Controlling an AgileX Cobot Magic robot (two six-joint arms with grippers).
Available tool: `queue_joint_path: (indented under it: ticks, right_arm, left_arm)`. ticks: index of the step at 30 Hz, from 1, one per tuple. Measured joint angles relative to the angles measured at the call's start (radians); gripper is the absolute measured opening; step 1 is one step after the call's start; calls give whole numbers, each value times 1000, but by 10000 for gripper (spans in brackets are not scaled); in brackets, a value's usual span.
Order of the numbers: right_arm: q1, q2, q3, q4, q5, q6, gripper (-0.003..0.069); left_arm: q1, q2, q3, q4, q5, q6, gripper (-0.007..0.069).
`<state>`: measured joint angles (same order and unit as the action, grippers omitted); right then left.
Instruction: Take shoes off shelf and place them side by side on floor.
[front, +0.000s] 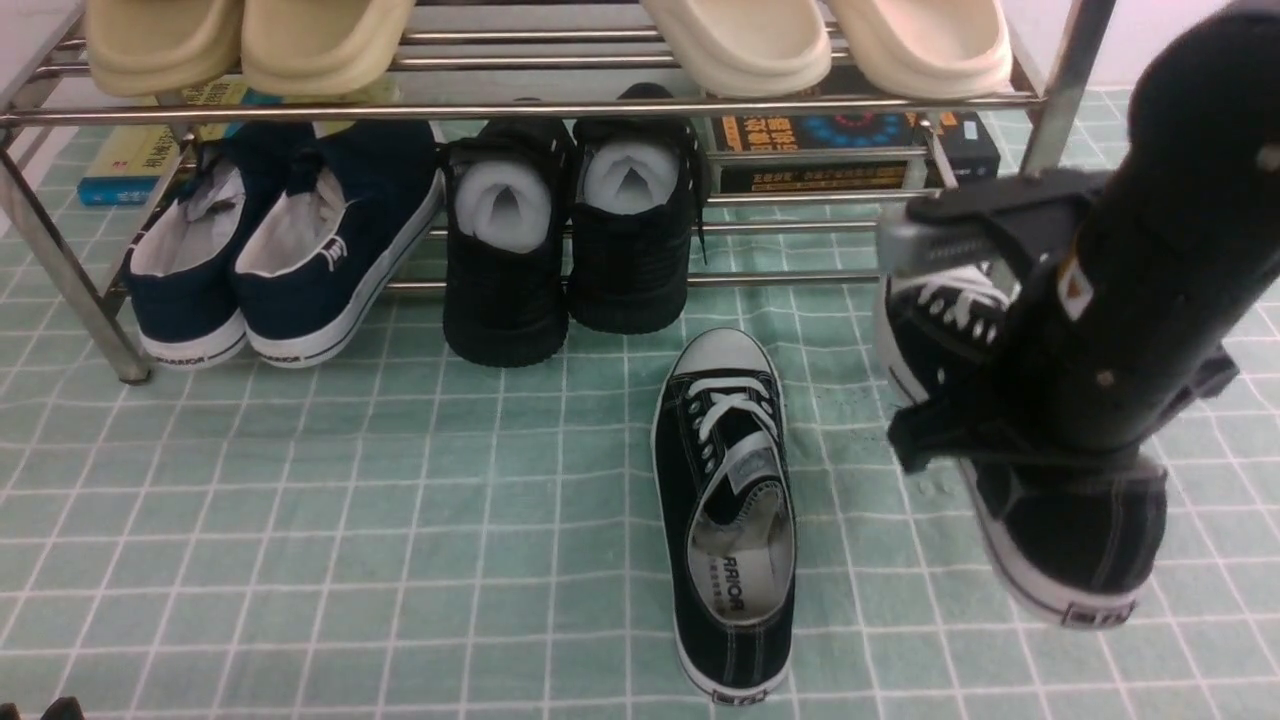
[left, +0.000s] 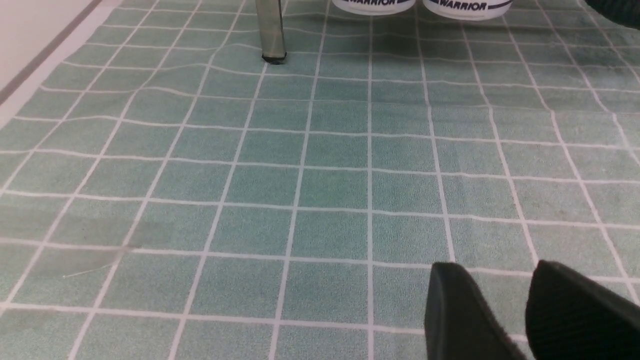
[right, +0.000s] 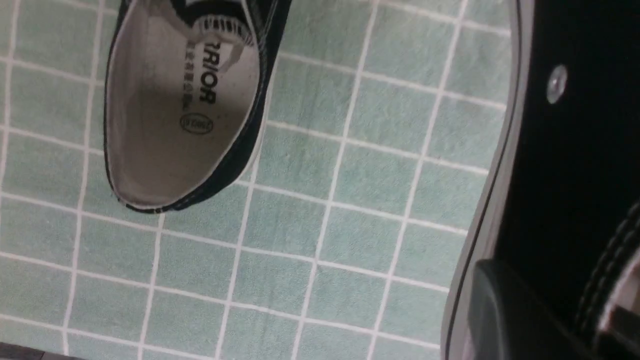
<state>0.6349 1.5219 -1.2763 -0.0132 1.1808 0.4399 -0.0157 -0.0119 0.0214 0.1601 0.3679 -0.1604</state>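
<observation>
One black canvas shoe with white laces lies on the green gridded floor in front of the silver shelf, toe toward the shelf; its open heel shows in the right wrist view. The second shoe is to its right, partly hidden by my right arm. My right gripper is shut on that shoe's side wall, one finger outside and one inside. Whether it touches the floor I cannot tell. My left gripper hangs open over bare floor, holding nothing.
On the lower tier stand navy slip-ons and all-black shoes stuffed with white paper. Beige slippers and cream slippers sit on the top tier. Books lie behind. A shelf leg stands ahead of my left gripper.
</observation>
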Motion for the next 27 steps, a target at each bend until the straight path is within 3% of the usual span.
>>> queue_joint_path:
  ticks: [21,27]
  right_arm:
    - [11,223,41,13,-320,97,27]
    - [11,246,41,42,-352,97,77]
  left_arm:
    - [0,0,0,0,0,0,242]
    - [0,0,0,0,0,0,242]
